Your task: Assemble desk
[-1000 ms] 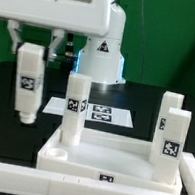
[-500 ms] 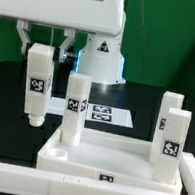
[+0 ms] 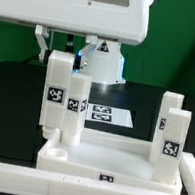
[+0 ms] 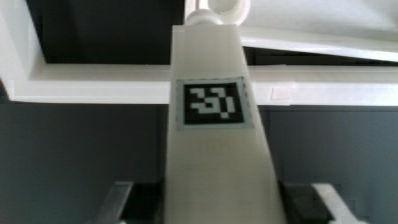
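Three legs (image 3: 169, 134) stand in the tabletop (image 3: 117, 159) on the table (image 3: 10, 93). The hand (image 4: 214, 205) grips a fourth leg (image 3: 55, 92), hanging beside the corner on the exterior view's left, not yet seated.

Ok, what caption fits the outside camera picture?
Robot pincer carries a white leg toward the tabletop, where three legs already stand.

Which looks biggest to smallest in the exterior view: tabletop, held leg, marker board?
1. Tabletop, widest by far.
2. Held leg.
3. Marker board, though it lies farther back and partly hidden, so its rank against the leg is unsure.
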You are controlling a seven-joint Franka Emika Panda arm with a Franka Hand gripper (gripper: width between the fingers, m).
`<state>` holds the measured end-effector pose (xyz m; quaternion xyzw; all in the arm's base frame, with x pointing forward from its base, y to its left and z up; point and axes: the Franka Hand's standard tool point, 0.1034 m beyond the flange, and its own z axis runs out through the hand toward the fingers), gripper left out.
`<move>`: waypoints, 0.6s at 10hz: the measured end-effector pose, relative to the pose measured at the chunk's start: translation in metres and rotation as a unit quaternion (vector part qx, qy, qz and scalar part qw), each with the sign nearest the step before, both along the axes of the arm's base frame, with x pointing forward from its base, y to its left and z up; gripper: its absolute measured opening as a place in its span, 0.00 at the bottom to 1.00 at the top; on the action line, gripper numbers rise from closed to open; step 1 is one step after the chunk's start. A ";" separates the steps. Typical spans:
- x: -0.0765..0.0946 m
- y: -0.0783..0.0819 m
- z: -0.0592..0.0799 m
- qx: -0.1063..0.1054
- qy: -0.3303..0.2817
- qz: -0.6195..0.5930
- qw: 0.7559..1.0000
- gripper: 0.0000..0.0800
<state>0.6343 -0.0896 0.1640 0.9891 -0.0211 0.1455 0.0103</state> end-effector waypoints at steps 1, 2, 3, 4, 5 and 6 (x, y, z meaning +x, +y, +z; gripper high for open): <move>0.000 0.000 0.000 0.000 -0.001 0.000 1.000 0.36; 0.004 -0.005 0.002 -0.016 -0.034 0.001 0.999 0.36; 0.001 -0.002 -0.003 -0.022 -0.050 -0.003 0.998 0.36; -0.001 0.004 -0.006 -0.015 -0.041 -0.001 0.999 0.36; 0.000 0.008 -0.006 -0.014 -0.041 0.000 0.999 0.36; -0.001 0.012 -0.007 -0.011 -0.040 -0.002 0.999 0.36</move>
